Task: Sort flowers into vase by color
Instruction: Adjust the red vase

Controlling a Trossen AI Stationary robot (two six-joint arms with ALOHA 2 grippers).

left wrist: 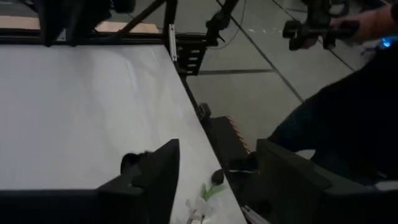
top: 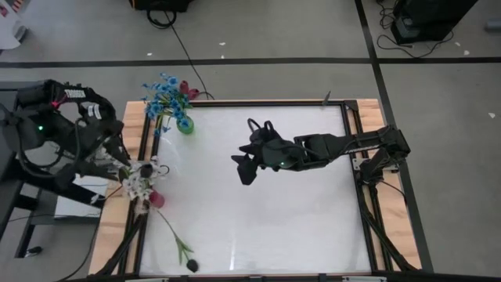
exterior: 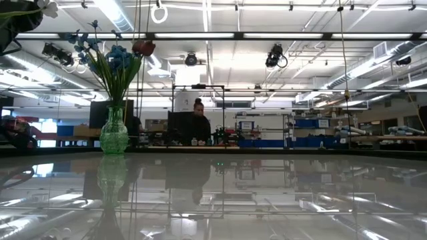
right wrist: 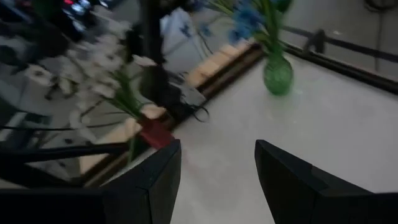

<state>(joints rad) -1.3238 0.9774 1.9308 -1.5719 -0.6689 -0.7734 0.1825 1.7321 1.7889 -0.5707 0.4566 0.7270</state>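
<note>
The red vase (top: 156, 199) at the table's left edge is mostly hidden under white flowers (top: 141, 178). The left gripper (top: 125, 168) is at those blooms. In the low view, the white blooms (exterior: 47, 7) are cut off at the top left corner.

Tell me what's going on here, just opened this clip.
A two-armed robot is sorting artificial flowers into vases by color. The green glass vase at the table's far left corner already holds the blue flowers. The left hand is at the table's left edge by a small red vase with white flowers; whether it grips anything is unclear. One dark-headed flower lies on the table. The right hand hovers open mid-table, empty.
</note>
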